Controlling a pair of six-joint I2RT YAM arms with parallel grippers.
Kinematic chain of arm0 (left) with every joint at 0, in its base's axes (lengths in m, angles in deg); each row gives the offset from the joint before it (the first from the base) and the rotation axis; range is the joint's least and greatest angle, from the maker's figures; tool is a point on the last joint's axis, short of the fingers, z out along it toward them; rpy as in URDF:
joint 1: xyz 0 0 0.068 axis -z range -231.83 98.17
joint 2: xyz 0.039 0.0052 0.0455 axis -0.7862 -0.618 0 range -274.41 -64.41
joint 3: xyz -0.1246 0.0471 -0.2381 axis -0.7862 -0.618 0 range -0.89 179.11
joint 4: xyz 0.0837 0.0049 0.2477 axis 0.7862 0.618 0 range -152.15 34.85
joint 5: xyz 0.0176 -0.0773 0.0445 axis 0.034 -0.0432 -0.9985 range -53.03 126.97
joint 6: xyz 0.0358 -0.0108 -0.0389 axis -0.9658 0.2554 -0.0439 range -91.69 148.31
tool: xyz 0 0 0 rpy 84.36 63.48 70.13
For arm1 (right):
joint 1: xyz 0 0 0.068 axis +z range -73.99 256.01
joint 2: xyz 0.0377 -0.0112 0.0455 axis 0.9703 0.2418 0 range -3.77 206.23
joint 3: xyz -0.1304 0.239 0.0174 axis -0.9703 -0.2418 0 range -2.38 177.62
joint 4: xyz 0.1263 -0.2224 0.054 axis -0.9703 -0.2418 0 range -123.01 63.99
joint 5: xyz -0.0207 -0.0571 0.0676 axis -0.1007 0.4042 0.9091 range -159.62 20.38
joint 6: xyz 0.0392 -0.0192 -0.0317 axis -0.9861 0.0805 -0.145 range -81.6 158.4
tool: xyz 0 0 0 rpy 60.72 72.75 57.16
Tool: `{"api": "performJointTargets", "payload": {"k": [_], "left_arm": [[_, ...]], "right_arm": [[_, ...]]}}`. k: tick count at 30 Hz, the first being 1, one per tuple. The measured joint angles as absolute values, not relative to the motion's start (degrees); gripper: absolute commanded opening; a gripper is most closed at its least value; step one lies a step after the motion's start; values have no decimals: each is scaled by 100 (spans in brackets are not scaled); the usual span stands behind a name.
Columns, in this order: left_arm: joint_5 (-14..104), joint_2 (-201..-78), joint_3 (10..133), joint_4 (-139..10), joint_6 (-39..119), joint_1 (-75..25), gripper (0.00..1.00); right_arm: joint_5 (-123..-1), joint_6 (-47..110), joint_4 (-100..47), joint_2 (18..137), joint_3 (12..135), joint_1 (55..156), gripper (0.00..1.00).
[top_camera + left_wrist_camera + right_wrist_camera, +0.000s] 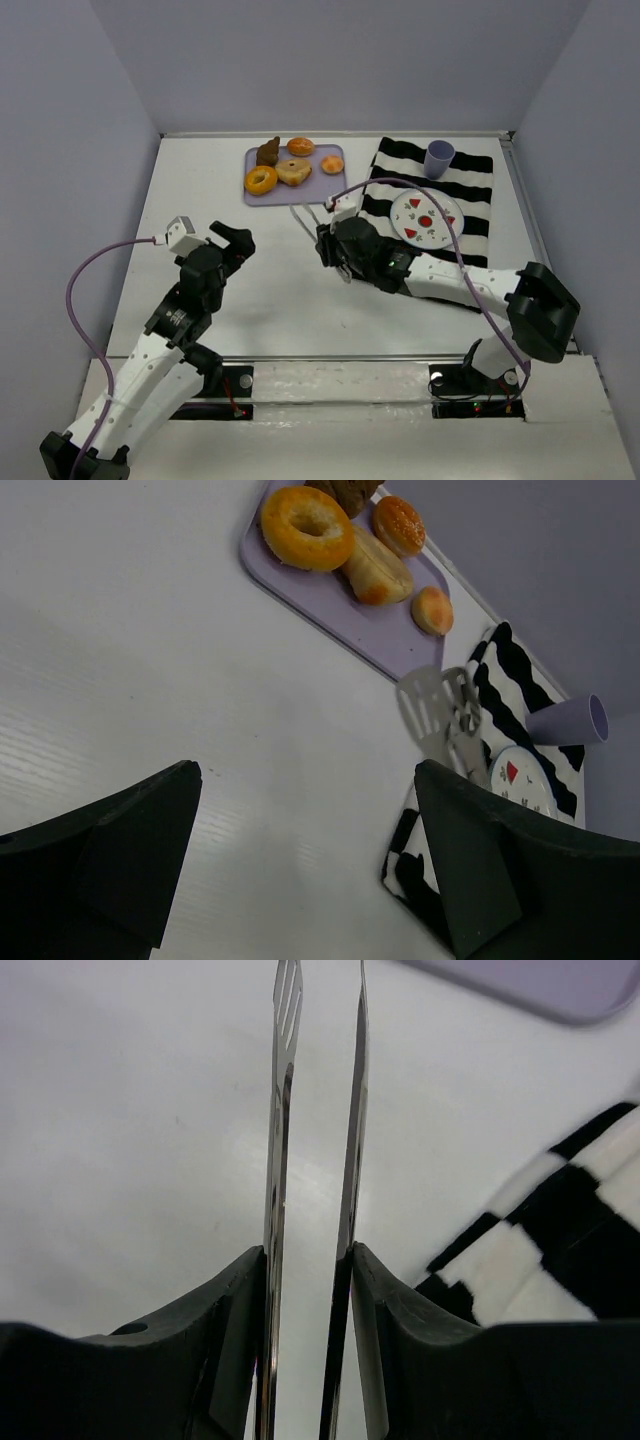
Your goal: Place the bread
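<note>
Along the bottom edge of the overhead view the two arm bases sit side by side, and both arms reach up over the white table (260, 295). At lower left, the left gripper (228, 245) hangs over bare tabletop with its jaws spread wide and nothing between them; its own camera shows the two dark fingers (120, 850) far apart at the bottom corners. Near the middle of the frame the right gripper (328, 248) is clamped on a pair of metal tongs (305, 220). In the right wrist view each finger presses against one of the two thin steel arms (280, 1110), which run up the frame almost parallel with a narrow gap between them. The slotted tips of the tongs point toward the upper left and stop just short of the near edge of a lavender tray (322, 192). The tips touch none of the pastries. To the right of the gripper, a black and white striped cloth (470, 190) lies on the table with a round white plate (446, 228) on it, printed with small red wedges. Farther up, on the tray, the bread (294, 171) lies near the middle, pale tan and untouched. A glossy orange ring doughnut (261, 180) sits just to its left, touching or nearly so. One of the small orange buns (332, 164) is to its right and the other (301, 146) above it. A brown pastry (268, 152) stands at the tray's upper left. At the cloth's top edge is a lilac cup (439, 158).
</note>
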State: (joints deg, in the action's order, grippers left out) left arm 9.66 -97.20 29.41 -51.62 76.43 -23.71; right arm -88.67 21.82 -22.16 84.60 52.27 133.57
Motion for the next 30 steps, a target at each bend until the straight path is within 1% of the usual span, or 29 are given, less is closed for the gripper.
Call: {"api": "performJointTargets", "payload": {"k": [3,7,8,11,16,20,26,30], "left_arm": [[1023,-9712,2900,-5160,7645,-2371,99],[1065,-9723,2867,-5158,7645,-2371,99],[1069,-9725,2867,-5158,7645,-2371,99],[1084,-9727,2867,-5162,7645,-2371,99],[1086,-9729,2867,-5162,7643,-2371,99],[1084,-9729,2867,-5162,7645,-2371,99],[1082,-9729,2832,-5167,7643,-2371,99],[1084,-9729,2764,-5162,7643,-2371,99]], "right_arm": [[-8843,2158,-2185,8233,5538,12959,44],[-8605,2027,-2216,8233,5955,12494,44],[-8518,1966,-2237,8257,6040,12386,47],[-8032,1662,-2342,8548,6425,11921,49],[-7416,1140,-2648,9472,7269,11379,53],[-7020,655,-2884,10045,7658,11152,59],[-6618,91,-3077,10616,8053,11086,68],[-6550,-274,-3112,10755,8126,11086,68]]}}
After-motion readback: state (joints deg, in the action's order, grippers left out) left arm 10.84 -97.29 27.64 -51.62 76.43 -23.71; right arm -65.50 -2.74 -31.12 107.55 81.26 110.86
